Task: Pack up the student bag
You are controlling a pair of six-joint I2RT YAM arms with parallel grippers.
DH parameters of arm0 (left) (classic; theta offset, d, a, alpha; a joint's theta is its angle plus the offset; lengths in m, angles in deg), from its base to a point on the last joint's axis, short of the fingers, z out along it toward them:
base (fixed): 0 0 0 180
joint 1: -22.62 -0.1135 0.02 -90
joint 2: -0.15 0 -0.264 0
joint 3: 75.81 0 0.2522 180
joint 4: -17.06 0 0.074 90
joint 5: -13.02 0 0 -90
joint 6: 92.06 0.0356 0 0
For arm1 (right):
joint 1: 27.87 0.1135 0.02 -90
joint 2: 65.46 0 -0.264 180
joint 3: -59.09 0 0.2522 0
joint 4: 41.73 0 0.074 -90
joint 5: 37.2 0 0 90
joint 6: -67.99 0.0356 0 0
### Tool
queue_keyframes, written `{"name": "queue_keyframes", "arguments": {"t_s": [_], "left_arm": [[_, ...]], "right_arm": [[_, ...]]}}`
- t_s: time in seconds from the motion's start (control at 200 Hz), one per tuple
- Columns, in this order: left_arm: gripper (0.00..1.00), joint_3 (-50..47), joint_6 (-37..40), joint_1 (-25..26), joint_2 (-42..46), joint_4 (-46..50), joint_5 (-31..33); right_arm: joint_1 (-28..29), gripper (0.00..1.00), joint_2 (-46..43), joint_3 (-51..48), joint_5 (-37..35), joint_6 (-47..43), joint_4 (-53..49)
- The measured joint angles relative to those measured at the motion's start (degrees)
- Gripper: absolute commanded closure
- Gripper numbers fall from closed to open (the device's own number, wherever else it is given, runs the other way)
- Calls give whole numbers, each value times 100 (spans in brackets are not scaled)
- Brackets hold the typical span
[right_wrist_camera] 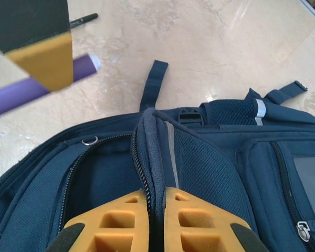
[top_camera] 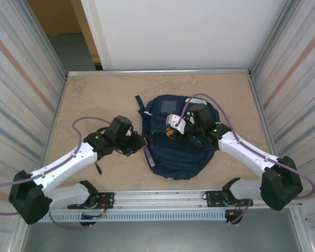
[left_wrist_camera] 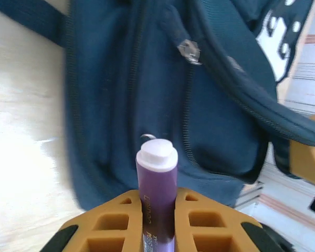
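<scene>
The student bag [top_camera: 178, 152], navy blue, lies flat in the middle of the table with its main zip open. My left gripper [top_camera: 140, 143] is at the bag's left edge, shut on a purple stick with a white cap [left_wrist_camera: 157, 173]. The stick's cap points at the bag's side [left_wrist_camera: 121, 105]. My right gripper [top_camera: 174, 129] is over the bag, shut on the raised edge of the open flap [right_wrist_camera: 155, 152], holding it up. Beside that flap the dark opening [right_wrist_camera: 105, 178] shows. The purple stick [right_wrist_camera: 37, 89] and a left finger [right_wrist_camera: 42, 60] appear at the top left of the right wrist view.
A black pen [right_wrist_camera: 84, 20] lies on the beige tabletop [top_camera: 94, 100] beyond the bag. Metal walls close in the table on both sides. A bag strap [right_wrist_camera: 153, 84] trails onto the table.
</scene>
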Motion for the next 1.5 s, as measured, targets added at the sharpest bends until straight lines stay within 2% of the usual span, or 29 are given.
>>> {"name": "queue_keyframes", "arguments": {"t_s": [0.236,0.436,0.596,0.742,0.832,0.987,1.153,1.258,1.388,1.498], "left_arm": [[93,-2,-1541,623,-791,-1390,756],[93,48,-2218,999,-1108,-1862,1547],[93,50,-2723,1139,-1609,-2516,1832],[86,94,-2968,1239,-2092,-2988,2087],[68,162,-3036,1239,-2288,-3147,2262],[49,72,-2798,1115,-2446,-3617,2205],[45,146,-2363,994,-2284,-3115,1827],[45,66,-2087,992,-1808,-2509,1714],[44,-55,-1821,1104,-389,-933,2190],[44,-26,-1567,940,890,487,2702]], "right_arm": [[2,100,-22,-4,-186,184,4],[2,100,-74,-74,-203,334,122],[-7,100,-74,-92,-219,472,199],[33,100,-74,-92,-223,553,247],[61,100,-74,-92,-240,573,293],[35,100,-92,-94,-387,570,463],[-9,100,-149,-101,-343,573,494],[4,100,-177,-103,-216,570,483],[28,100,-203,-103,-142,568,378],[24,100,-203,-111,-136,568,267]]}}
